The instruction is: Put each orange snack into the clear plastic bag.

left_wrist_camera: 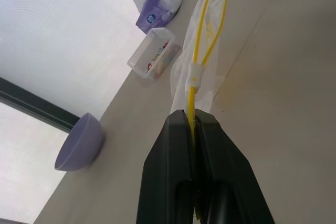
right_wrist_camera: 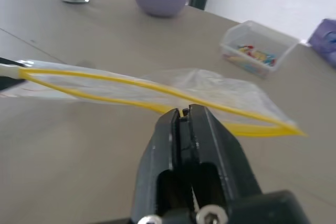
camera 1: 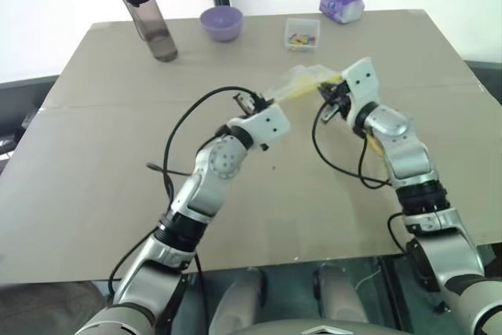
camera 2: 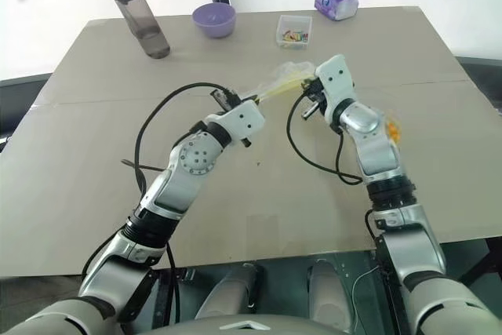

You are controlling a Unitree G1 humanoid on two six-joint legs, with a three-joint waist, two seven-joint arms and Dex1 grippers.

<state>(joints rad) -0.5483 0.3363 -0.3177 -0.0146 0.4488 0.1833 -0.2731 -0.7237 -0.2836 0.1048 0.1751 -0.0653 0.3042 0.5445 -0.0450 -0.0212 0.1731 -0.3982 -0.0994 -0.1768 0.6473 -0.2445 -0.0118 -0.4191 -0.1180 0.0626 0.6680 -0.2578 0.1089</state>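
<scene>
The left jaws are clenched, and the right jaws still closing, on the clear plastic bag [camera 1: 302, 81], which hangs stretched between them above the worktop [camera 1: 118, 170]. The left gripper [left_wrist_camera: 192, 121] pinches the yellow seal strip at one end, close behind the white slider. The right gripper [right_wrist_camera: 184, 112] is closing on one side of the yellow-edged mouth near its middle; the two yellow strips stand apart there, so the mouth gapes a little. The bag looks empty, though its crinkled film makes that hard to be sure of. An orange snack [camera 2: 391, 129] seems to lie on the worktop just beside the right forearm, mostly hidden by the arm, so only a sliver of orange shows. Along the far edge of the worktop stand a dark water bottle [camera 1: 148, 20], a purple bowl [camera 1: 221, 23], a small clear box [camera 1: 302, 34] of coloured bits and a purple tissue pack [camera 1: 342, 3], all well apart from the bag.
</scene>
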